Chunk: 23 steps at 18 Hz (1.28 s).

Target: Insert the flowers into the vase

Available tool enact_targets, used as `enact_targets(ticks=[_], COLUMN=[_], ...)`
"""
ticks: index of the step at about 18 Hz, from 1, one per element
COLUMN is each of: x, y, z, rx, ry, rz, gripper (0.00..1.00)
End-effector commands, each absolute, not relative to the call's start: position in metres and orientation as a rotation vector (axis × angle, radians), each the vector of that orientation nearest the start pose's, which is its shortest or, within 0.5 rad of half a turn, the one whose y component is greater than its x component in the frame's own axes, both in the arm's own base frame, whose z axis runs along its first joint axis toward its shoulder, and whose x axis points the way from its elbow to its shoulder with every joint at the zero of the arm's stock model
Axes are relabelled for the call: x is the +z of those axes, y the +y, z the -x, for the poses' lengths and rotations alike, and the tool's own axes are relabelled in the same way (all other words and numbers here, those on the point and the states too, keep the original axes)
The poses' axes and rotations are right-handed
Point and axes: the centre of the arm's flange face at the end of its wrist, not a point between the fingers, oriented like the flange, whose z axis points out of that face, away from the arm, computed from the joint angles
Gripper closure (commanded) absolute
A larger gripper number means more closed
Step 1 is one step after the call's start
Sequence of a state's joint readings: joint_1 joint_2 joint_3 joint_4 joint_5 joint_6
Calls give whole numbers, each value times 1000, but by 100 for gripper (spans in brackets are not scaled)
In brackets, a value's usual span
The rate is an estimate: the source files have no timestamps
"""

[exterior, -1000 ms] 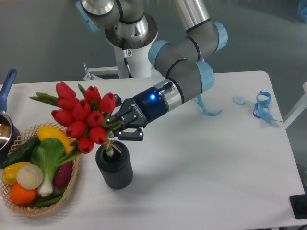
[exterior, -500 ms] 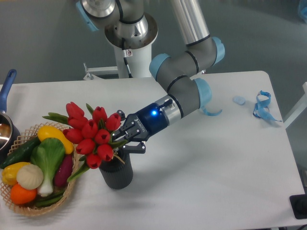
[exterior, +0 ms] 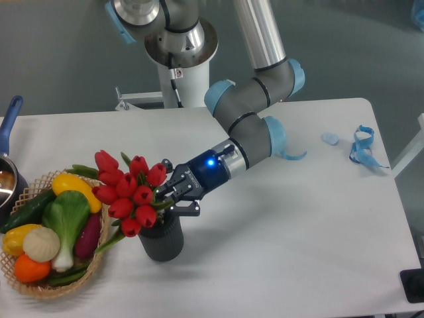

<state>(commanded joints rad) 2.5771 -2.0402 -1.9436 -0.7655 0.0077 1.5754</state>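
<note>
Several glossy toy vegetables fill the woven wicker basket (exterior: 93,265) at left. Beside it, the red tulip flowers (exterior: 130,192) (smooth, plump buds) lean over the vase (exterior: 162,242), a ribbed dark grey cylinder; its mouth and the stems are mostly hidden. The gripper (exterior: 171,196) is clenched on the flowers just above the vase.

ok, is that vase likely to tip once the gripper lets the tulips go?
Possibly. The flowers lean left, heads overhanging the vase toward the basket, so the load looks top-heavy. The vase is taller than it is wide, which may not help. The gripper sits at the stems, apparently supporting them.
</note>
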Motion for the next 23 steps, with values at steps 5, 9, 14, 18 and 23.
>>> enact_targets(ticks=[5,9,14,18,23], x=[249,254,276,320,384], y=[491,490,470,448,371], z=[348,349,359,364,424], rx=[-445,-427,-347,-192,117], ry=[429,446,465,548,479], rz=[1537,1552,1605,1760,2018], gripper=[8,0,0,0,0])
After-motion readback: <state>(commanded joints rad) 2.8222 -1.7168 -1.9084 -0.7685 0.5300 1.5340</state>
